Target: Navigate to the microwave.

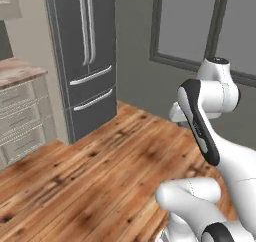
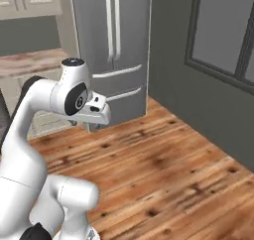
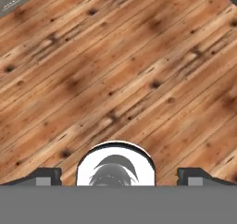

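The microwave is out of view. My arm is folded above the base, with the hand pointing down at the wooden floor [image 3: 120,70]. In the hand view my gripper [image 3: 122,176] is open: its two dark fingertips [image 3: 45,175] stand wide apart at the bottom, with a white, rounded part of my own body between them.
A tall grey French-door fridge [image 1: 85,51] [image 2: 116,45] stands ahead. Left of it is a counter with pale drawers [image 1: 20,121] and a marble-look top [image 2: 34,61]. A dark wall with a large window [image 1: 200,26] [image 2: 223,35] runs along the right. Open wooden floor [image 1: 100,171] lies in front.
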Available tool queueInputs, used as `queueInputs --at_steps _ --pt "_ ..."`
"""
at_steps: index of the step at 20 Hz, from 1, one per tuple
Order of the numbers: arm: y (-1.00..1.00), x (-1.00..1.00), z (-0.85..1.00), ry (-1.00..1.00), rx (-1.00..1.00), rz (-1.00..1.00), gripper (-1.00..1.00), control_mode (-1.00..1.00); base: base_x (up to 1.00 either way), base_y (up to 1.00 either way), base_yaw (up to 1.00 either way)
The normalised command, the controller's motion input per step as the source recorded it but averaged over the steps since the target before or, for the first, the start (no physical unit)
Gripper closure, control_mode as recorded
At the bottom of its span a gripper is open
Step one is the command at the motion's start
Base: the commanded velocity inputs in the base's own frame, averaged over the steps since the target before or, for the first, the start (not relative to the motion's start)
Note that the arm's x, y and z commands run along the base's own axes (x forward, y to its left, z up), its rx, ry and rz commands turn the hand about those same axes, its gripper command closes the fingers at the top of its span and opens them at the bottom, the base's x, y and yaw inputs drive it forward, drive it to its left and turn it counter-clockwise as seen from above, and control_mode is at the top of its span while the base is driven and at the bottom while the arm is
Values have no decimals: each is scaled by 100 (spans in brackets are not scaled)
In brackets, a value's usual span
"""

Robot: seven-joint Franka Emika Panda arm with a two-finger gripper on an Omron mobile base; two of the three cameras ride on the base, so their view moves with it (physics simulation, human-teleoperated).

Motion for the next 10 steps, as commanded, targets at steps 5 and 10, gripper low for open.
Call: queueInputs --at_steps 5,10 --pt "0 0 0 0 0 0 -100 100 87 0 77" --pt "0 0 0 0 0 0 -100 100 97 0 75"
